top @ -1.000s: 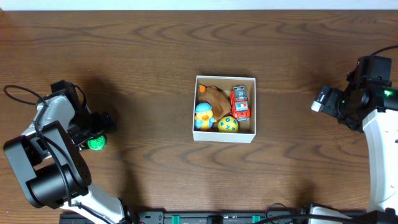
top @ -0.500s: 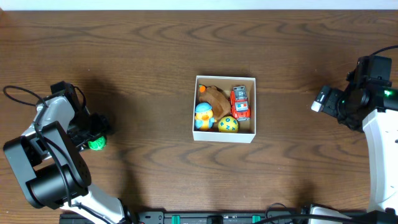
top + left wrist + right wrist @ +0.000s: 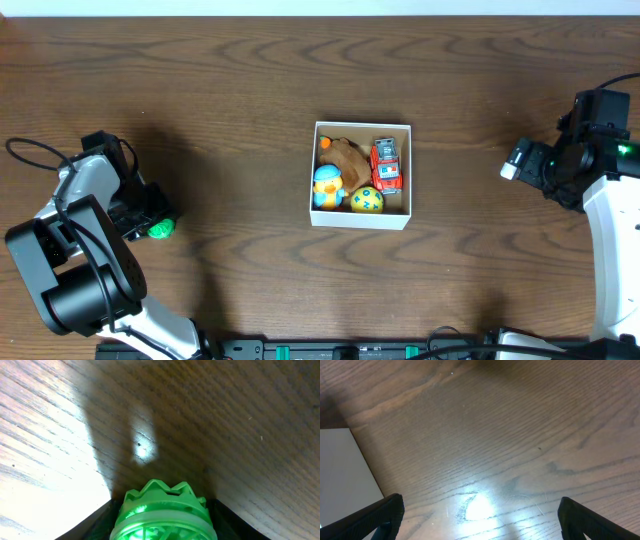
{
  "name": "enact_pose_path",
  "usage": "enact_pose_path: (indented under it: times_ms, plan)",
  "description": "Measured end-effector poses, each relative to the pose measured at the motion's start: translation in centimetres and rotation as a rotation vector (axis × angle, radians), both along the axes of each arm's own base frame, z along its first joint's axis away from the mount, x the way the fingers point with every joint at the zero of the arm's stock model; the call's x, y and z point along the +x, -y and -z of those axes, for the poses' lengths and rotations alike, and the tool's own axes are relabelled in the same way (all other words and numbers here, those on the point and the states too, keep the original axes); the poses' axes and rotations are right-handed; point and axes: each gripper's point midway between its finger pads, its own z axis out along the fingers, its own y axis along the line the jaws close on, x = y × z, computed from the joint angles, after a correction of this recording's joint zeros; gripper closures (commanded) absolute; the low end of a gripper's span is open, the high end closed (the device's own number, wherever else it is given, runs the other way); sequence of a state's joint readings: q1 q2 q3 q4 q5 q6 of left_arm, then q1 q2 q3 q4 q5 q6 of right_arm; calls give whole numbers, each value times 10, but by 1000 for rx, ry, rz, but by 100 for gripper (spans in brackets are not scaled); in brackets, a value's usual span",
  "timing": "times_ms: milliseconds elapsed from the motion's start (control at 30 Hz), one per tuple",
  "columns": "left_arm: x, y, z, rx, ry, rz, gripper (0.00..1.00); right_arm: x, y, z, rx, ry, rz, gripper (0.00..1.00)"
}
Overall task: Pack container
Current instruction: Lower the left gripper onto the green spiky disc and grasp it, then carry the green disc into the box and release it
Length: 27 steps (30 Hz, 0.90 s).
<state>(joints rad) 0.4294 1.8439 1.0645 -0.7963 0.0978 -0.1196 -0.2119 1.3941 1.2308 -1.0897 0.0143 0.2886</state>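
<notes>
The container (image 3: 360,219) is a small square white-walled box at the table's middle. It holds a blue and yellow duck (image 3: 328,186), a brown toy (image 3: 348,155), a red car (image 3: 386,165) and a yellow and blue ball (image 3: 367,200). A green toothed toy (image 3: 158,230) lies at the far left. My left gripper (image 3: 152,216) is closed around it. In the left wrist view the green toy (image 3: 162,510) fills the gap, with a dark finger tight on each side of my left gripper (image 3: 162,527). My right gripper (image 3: 520,160) is open and empty at the far right, high over bare wood (image 3: 480,520).
The table is dark brown wood (image 3: 250,90). A pale flat surface (image 3: 340,475) shows at the left edge of the right wrist view. The arm bases stand at the front left (image 3: 80,290) and the right edge (image 3: 615,230).
The left gripper's fingers have closed in on the green toy, which shifted slightly right. The right arm has not moved.
</notes>
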Motion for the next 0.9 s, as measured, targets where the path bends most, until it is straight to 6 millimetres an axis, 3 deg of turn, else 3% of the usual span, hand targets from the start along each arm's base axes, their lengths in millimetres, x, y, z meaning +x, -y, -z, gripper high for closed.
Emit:
enact_pose_path:
  times_ms: [133,300,400,533,700,767,900]
  plan:
    - [-1,0,0,0,-3,-4,53,0,0,0,0,0,0,1]
    - [-2,2,-1,-5,-11,-39,66,0,0,0,0,0,0,1]
    - [-6,7,-3,-19,-36,-47,68,0,0,0,0,0,0,1]
    - [-1,18,-16,-23,-45,-15,76,0,0,0,0,0,0,1]
    - [40,42,-74,30,113,103,81,0,0,0,0,0,0,1]
    - [59,61,-108,56,220,175,81,0,0,0,0,1,0,1]
    - [82,123,-177,73,446,361,85,2,0,-1,-2,8,0,1]
